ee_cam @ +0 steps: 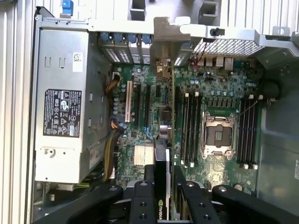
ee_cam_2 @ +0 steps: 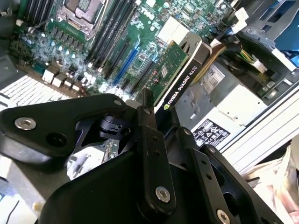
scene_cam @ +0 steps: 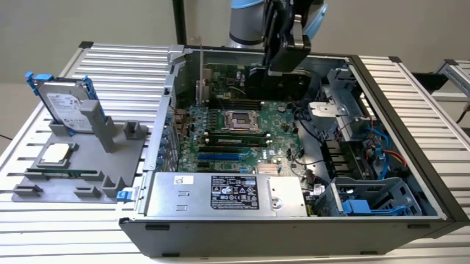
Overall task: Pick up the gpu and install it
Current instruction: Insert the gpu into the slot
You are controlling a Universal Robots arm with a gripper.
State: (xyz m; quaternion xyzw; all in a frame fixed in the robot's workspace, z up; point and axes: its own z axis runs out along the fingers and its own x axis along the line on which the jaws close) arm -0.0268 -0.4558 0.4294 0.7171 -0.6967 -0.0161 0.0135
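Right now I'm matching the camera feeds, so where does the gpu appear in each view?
Exterior view: the gpu hangs as a dark slab under the tool, inside the case.
Second wrist view: the gpu, green face showing, tilts over the motherboard.
First wrist view: the gpu is edge-on in the tool's grip.
Shared landmark: the CPU socket.

A ribbed metal bench (scene_cam: 110, 60) carries an open computer case (scene_cam: 279, 239) across its middle and the exterior view's right, with a grey holder fixture (scene_cam: 96, 165) just beside it on the exterior view's left.
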